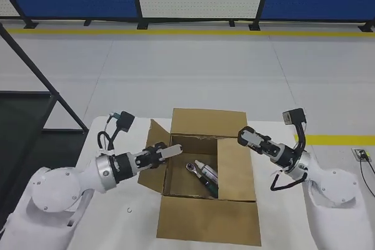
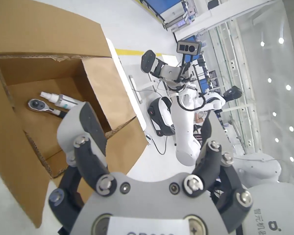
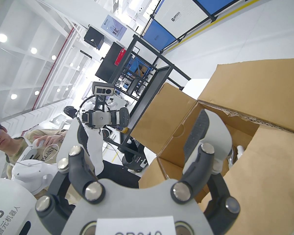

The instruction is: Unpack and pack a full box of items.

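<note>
Two items touched in box (image 1: 209, 222): wrench (image 2: 35, 104), bottle (image 2: 60, 99). Left end effector (image 2: 147, 125), right end effector (image 3: 140, 133) both spread, empty. Risks: snagged flap (image 1: 157, 134), shoved box, double grab.

Ratchet (image 2: 35, 104) beside bottle (image 2: 60, 99), inside box (image 2: 39, 72)

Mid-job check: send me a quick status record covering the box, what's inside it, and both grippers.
box: cardboard box, right flap folded in, other flaps open, on the white table
contents: ratchet wrench and spray bottle, lying side by side on the box floor
left gripper: open, empty, at the flap on its side of the opening
right gripper: open, empty, by the far end of the opposite flap
stage: cannot tell whether this is unpacking or packing
</note>
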